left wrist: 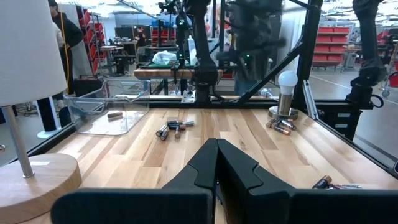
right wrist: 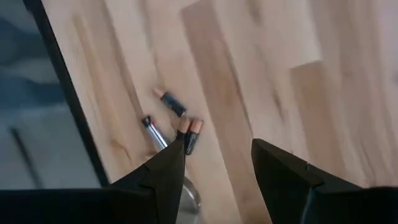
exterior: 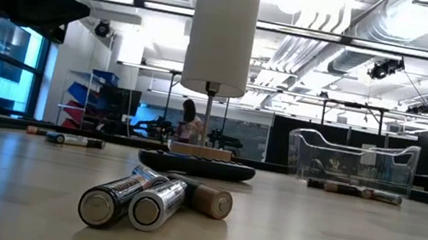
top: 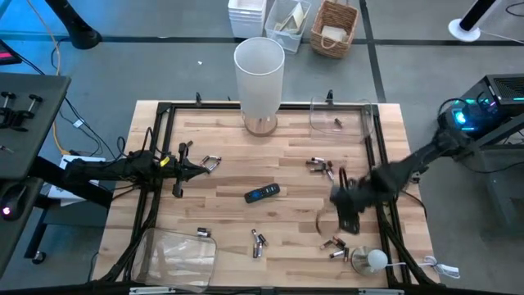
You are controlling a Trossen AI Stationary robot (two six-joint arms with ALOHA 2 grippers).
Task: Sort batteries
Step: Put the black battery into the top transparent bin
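The batteries lie scattered over the wooden table [top: 286,172]. One small cluster [right wrist: 180,124] sits just ahead of and below the right gripper [right wrist: 217,165], close to the table's dark frame edge, with the base of a small bulb lamp [top: 370,260] beside it. A second group [top: 321,166] lies farther from that gripper, toward the clear bin [top: 344,119] at the far side. Others rest well apart from it: a few [top: 259,242] near the front edge, one [top: 204,233] beside the clear container [top: 176,256], and a pair [top: 211,162] just ahead of the left gripper [top: 187,157]. A flat black remote [top: 262,193] lies mid-table, behind it a tall white lamp [top: 259,74].

The right gripper hangs above the table, released, its two fingers parted with nothing between them. The left gripper is clenched shut and empty, waiting raised over its side of the table.

My judgement: the step in hand is the approach to a pick from the near cluster. The next move calls for choosing a single cell, turning the wrist so the fingers straddle it across its width, then lowering without nudging its touching neighbours
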